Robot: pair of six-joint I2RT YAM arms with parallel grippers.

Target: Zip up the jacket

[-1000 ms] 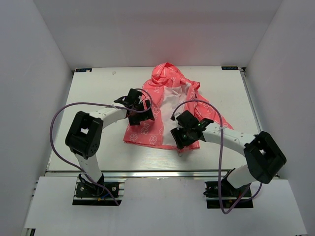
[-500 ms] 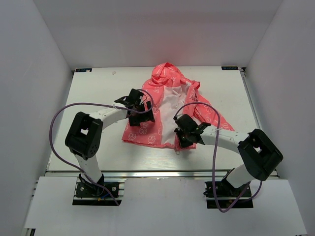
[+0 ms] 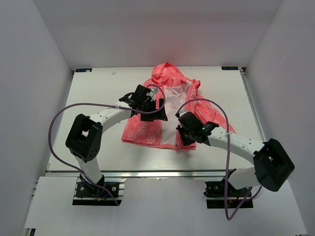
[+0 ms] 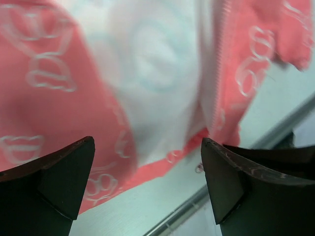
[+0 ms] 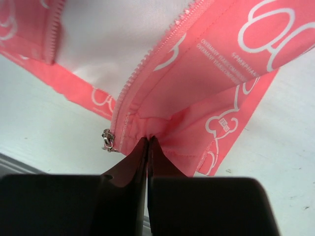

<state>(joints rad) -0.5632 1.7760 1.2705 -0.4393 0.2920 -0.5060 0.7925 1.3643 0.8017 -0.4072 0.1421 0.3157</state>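
Beside the zipper pull (image 5: 107, 141), right gripper (image 5: 148, 141) clamps the jacket (image 5: 221, 73) hem (left gripper (image 4: 147, 142) spread wide above).

1. A white table top (image 3: 98, 93) is seen from above, filling the middle of the overhead view.
2. The table is enclosed by plain white walls: one at 12 o'clock (image 3: 157, 34), one at 9 o'clock (image 3: 29, 88) and one at 3 o'clock (image 3: 285, 73).
3. Two small black fittings are fixed at the far corners, at about 11 o'clock (image 3: 82, 70) and 1 o'clock (image 3: 229, 68).
4. A tiny white speck (image 3: 113, 73) is noted near the far edge, just beside the 11 o'clock fitting.
5. Aluminium rails (image 3: 162, 173) are laid along the table's edge at 6 o'clock.
6. A white panel (image 3: 162, 206) is set beyond the rails, further towards 6 o'clock.
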